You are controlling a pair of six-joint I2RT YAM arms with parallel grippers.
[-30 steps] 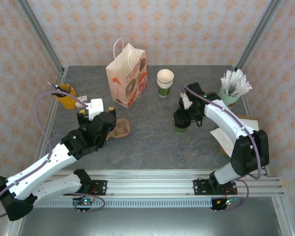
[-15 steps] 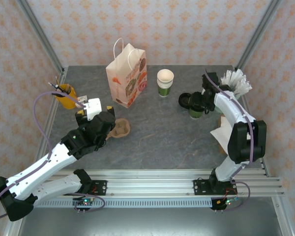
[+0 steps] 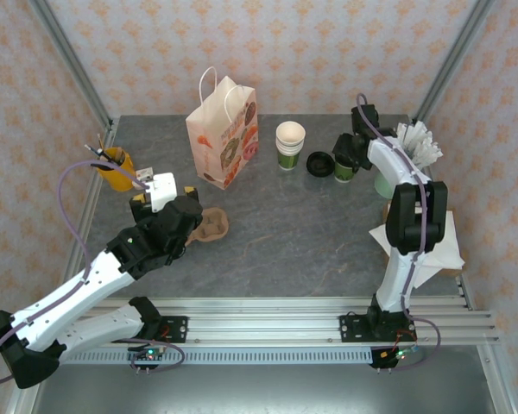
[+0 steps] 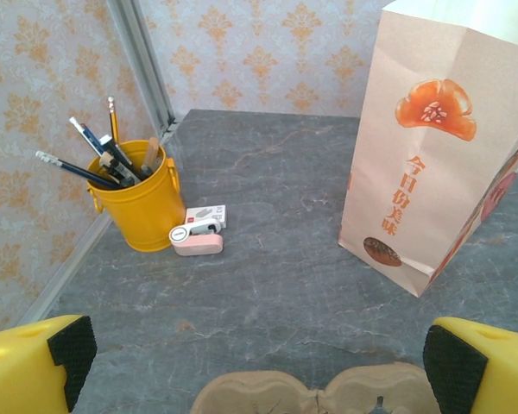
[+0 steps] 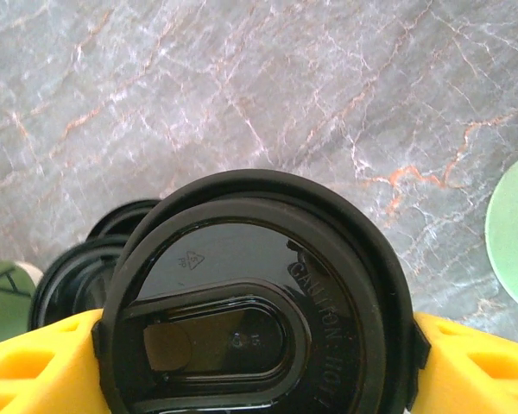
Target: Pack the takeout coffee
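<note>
Grey veined tabletop (image 3: 276, 246); tall kraft paper bag with printed pastries (image 3: 223, 129) upright at far left-centre; left gripper (image 4: 257, 358) spread wide, poised at brown moulded-pulp cup carrier (image 4: 306, 392); right gripper (image 5: 259, 362) clamped on small dark-green paper cup with round black plastic lid (image 3: 343, 169), far right, well apart from the bag. Likely best: keep level, squeeze lightly to spare the lid, lower straight onto the table beside the other black lids.

The paper bag (image 4: 432, 172) reads "今日份美味"; the black lid (image 5: 242, 259) is embossed "CAUTION HOT".
</note>
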